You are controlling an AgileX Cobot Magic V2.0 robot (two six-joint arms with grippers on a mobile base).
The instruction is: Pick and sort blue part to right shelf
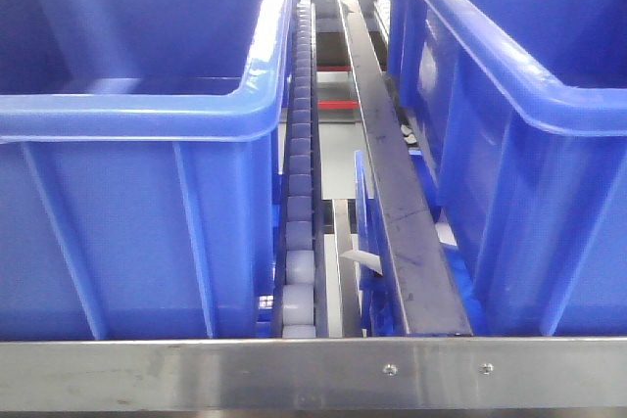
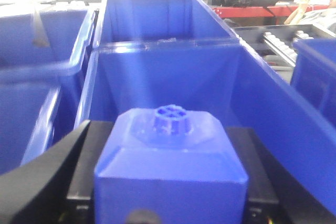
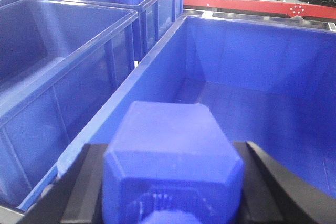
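Workshop rack with cluttered benches behind it: both grippers are loaded at the right shelf [image 1: 294,374].
Front view: the steel rail, two blue bins [image 1: 127,115] and the roller track [image 1: 299,193] between them show, but no arm or part. Left wrist view: the left gripper [image 2: 169,135] is clamped on a studded blue part [image 2: 170,145], its black fingers [image 2: 79,171] against both flanks, above a long bin [image 2: 273,114]. Right wrist view: the right gripper [image 3: 170,148] is closed on a second blue part [image 3: 168,156], held over the near-left wall of an open bin [image 3: 252,56]. Risk, as judged: released there, this part could strike the rim and fall into the gap beside the next bin; moving further inward first looks safer. Only the wrist views show the parts, and the front and left wrist views show the open track gap.
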